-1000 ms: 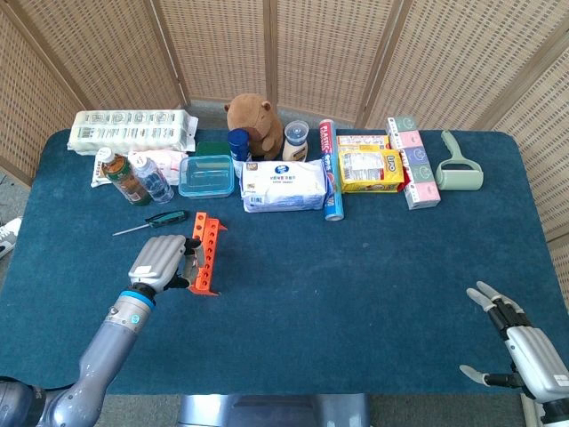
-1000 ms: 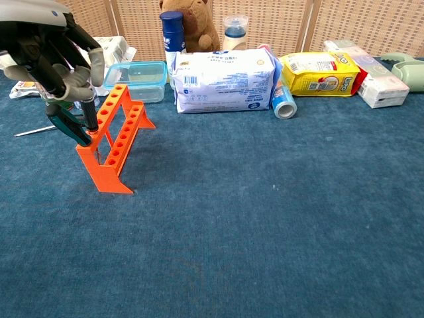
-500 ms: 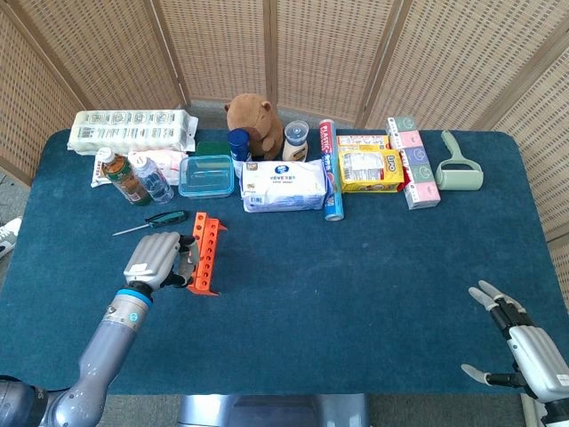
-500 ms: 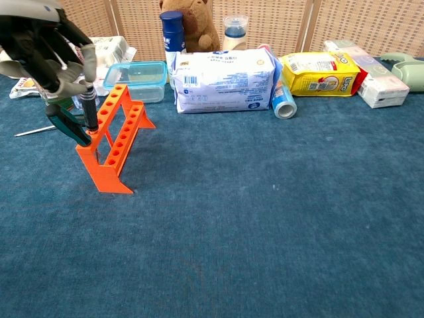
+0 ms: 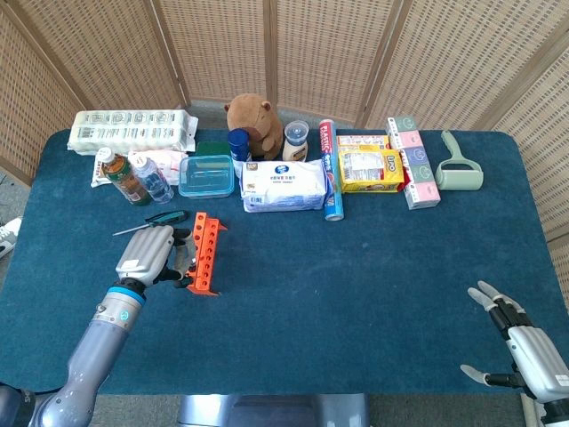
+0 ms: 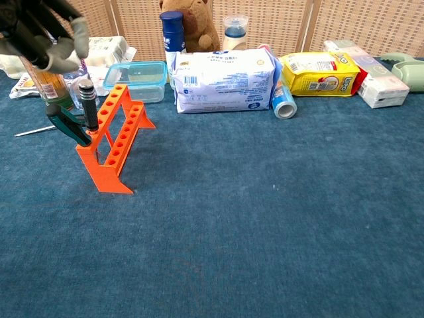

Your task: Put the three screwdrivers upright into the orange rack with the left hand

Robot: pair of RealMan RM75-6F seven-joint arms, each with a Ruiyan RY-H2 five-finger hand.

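Observation:
The orange rack (image 5: 204, 253) (image 6: 114, 140) stands on the blue cloth left of centre. A black-handled screwdriver (image 6: 87, 106) stands upright in its near end. A green-handled screwdriver (image 6: 66, 124) leans tilted at the rack's left side; I cannot tell whether its tip sits in a hole. A third screwdriver (image 5: 156, 220) lies flat on the cloth behind the rack, and its shaft (image 6: 33, 131) shows in the chest view. My left hand (image 5: 147, 256) (image 6: 41, 33) hovers just left of the rack, above the handles, holding nothing. My right hand (image 5: 524, 342) hovers open at the near right.
Along the back stand bottles (image 5: 133, 178), a clear box (image 5: 206, 175), a white wipes pack (image 5: 284, 185), a blue tube (image 5: 331, 169), a yellow pack (image 5: 372, 169), a capybara toy (image 5: 253, 124) and a lint roller (image 5: 460, 165). Folding screens close off the back.
My left hand has let go of the black-handled screwdriver, which stays upright in the rack, and has drawn up and left away from it. The right hand has barely moved.

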